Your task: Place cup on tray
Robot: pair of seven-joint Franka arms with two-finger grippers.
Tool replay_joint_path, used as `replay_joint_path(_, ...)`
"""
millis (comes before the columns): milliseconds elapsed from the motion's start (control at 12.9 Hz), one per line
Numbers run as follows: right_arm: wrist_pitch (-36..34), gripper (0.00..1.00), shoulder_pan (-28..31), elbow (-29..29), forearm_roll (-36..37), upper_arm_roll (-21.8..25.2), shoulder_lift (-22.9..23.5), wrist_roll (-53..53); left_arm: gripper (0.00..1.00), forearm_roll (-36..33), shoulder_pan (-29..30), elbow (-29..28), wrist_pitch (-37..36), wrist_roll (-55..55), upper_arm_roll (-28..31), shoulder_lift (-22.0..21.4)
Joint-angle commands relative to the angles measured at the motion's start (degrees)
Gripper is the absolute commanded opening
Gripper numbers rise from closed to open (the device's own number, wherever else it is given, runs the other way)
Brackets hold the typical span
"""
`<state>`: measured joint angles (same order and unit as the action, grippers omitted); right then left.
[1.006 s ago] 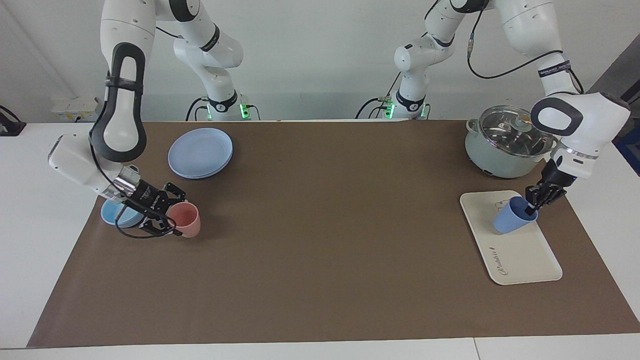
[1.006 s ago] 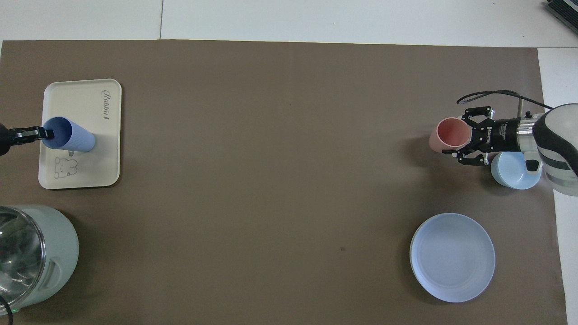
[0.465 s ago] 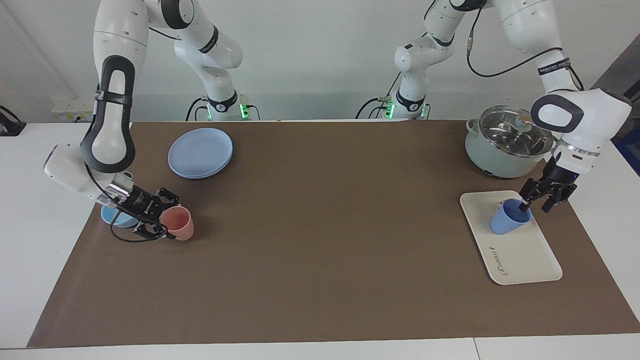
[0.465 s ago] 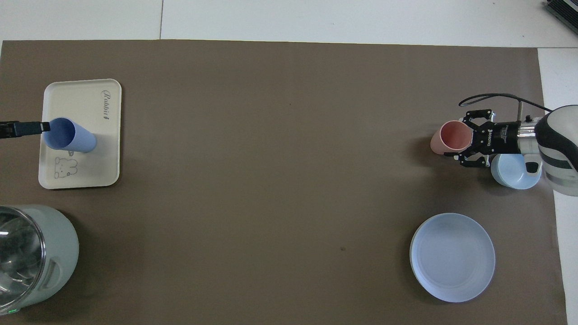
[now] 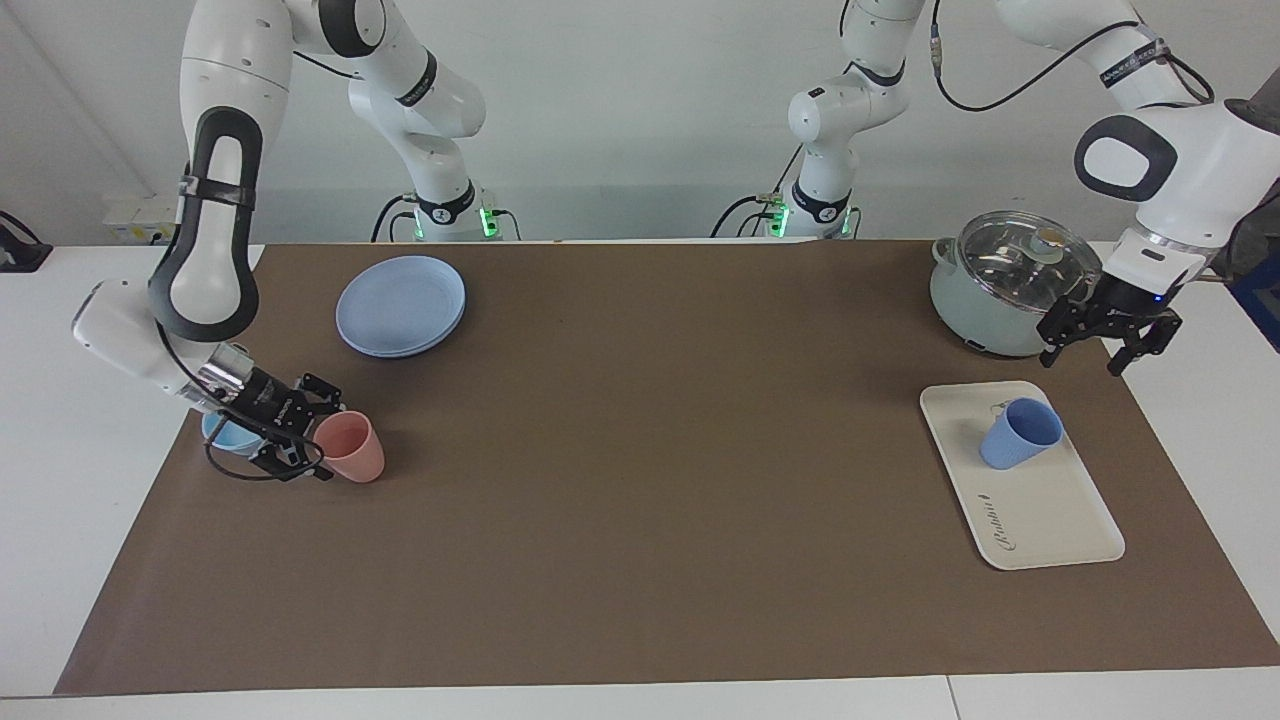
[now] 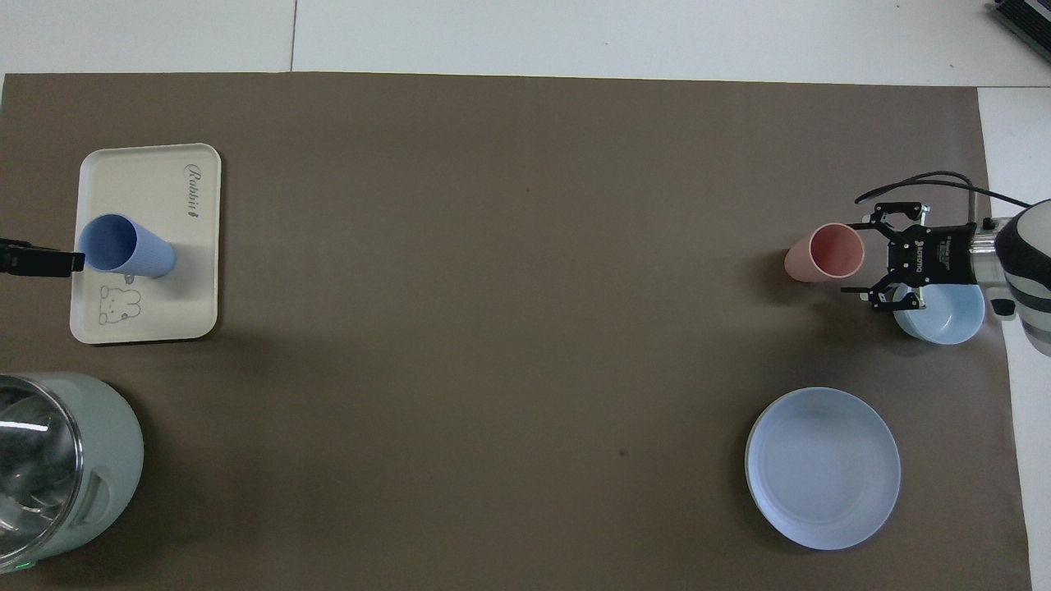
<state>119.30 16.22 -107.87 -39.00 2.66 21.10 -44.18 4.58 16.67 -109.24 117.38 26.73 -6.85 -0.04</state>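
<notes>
The periwinkle-blue cup stands mouth up on the cream tray, near its bear drawing. In the overhead view the cup sits at the tray's edge toward the left arm's end of the table. My left gripper is open and empty, raised above the tray's end nearest the pot, clear of the cup. Only its dark tip shows in the overhead view. My right gripper is open, low over the mat, just beside the salmon-pink tumbler.
A light-blue bowl sits under the right wrist, beside the pink tumbler. A round blue plate lies nearer to the robots. A pale-green pot with a glass lid stands next to the tray, nearer to the robots.
My left gripper let go of the blue cup, opened and rose up toward the pot. My right gripper drew back from the pink tumbler, which now stands on the mat.
</notes>
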Motion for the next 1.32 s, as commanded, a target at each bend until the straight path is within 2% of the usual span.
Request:
replay_joint_path(0, 0.4, 0.99, 0.7, 0.0, 9.3, -0.5, -1.4, 9.2, 1.00, -3.1, -5.0, -2.1, -5.7, -6.1, 0.4, -4.3)
replay_joint_path(310, 0.0, 0.99, -0.8, 0.2, 26.9, -1.0, -6.1, 30.0, 1.00, -3.1, -12.7, -5.3, -10.2, -16.8, 0.3, -7.9)
replay_joint_path(619, -3.4, 0.99, -4.9, 0.3, 31.4, -1.3, -11.3, 45.3, 1.00, -3.1, -20.2, -5.7, -11.9, -27.6, 0.3, -9.5)
replay_joint_path(774, -5.8, 0.99, -8.5, 0.3, 32.0, -1.2, -13.8, 45.9, 1.00, -3.1, -20.4, -0.5, -14.5, -26.5, 0.3, -8.7)
replay_joint_path(929, -6.5, 0.99, -11.4, 0.2, 34.8, -1.3, -15.8, 45.7, 1.00, -3.1, -19.7, 7.2, -20.3, -22.1, 0.7, -5.9)
replay_joint_path(1161, -7.8, 0.99, -15.9, 0.3, 35.0, -1.3, -18.2, 43.8, 1.00, -3.4, -19.3, 16.9, -27.1, -21.2, 1.1, -2.4)
replay_joint_path(1239, -8.3, 0.99, -17.1, 0.3, 35.0, -1.3, -18.9, 42.3, 1.00, -3.4, -17.6, 21.0, -30.5, -19.4, 1.1, -0.8)
